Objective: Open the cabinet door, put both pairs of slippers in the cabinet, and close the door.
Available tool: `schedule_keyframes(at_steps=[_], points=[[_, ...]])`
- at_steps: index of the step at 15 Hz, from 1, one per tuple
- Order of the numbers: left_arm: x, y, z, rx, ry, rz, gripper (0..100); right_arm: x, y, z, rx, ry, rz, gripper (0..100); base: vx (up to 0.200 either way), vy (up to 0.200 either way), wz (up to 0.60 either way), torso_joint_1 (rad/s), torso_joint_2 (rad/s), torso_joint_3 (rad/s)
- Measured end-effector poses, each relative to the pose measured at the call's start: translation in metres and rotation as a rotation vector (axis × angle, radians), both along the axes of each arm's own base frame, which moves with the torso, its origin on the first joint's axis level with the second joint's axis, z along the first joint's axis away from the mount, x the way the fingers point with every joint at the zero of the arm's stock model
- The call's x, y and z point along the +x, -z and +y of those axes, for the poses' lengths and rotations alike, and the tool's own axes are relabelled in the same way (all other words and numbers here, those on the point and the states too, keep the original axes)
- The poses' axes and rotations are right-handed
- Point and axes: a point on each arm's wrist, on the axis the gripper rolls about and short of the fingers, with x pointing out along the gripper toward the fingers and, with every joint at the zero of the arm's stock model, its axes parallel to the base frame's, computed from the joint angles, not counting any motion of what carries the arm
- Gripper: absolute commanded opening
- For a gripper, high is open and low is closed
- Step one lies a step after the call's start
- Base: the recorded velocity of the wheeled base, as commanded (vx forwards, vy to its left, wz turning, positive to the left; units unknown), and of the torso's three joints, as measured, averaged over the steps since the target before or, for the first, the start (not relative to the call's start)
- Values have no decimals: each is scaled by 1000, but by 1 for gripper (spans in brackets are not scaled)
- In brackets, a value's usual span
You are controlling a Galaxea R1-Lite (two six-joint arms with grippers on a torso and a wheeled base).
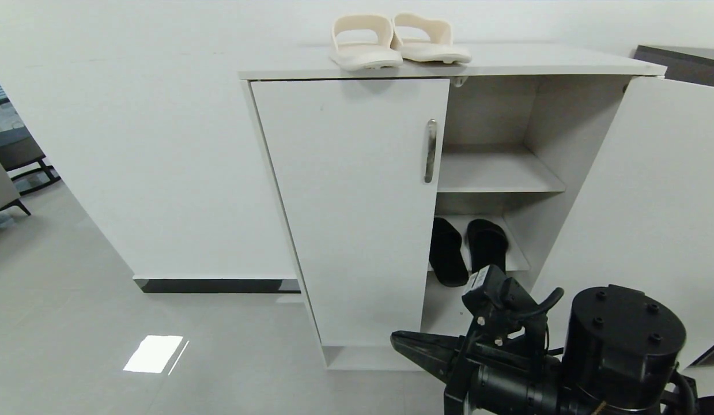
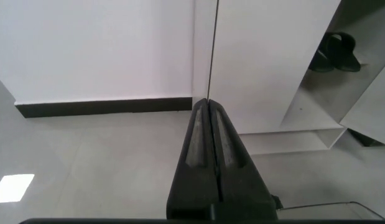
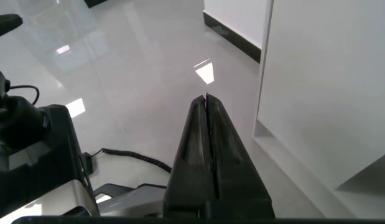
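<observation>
The white cabinet has its left door closed and its right door swung wide open. A cream pair of slippers lies on the cabinet top. On the lower shelf inside lies a black pair of slippers, which the left wrist view catches past the closed door as black slippers. My right gripper is shut and empty, low in front of the cabinet's open half and pointing left; its wrist view shows this right gripper over the floor beside a white cabinet panel. My left gripper is shut and empty, low, aimed at the cabinet's left edge.
The upper shelf inside holds nothing. A metal handle runs down the closed door's right edge. Open tiled floor lies left of the cabinet, with a black baseboard along the wall and chairs far left.
</observation>
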Motion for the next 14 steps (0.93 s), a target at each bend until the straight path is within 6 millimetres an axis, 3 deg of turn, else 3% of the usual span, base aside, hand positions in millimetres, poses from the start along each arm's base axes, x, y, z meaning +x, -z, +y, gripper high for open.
schedule_keyframes(at_steps=[14], points=[[0,0,0,-3,0,2,0,-1,3,0,-11,-2,8,0,0,0,0,187,-482,-287]])
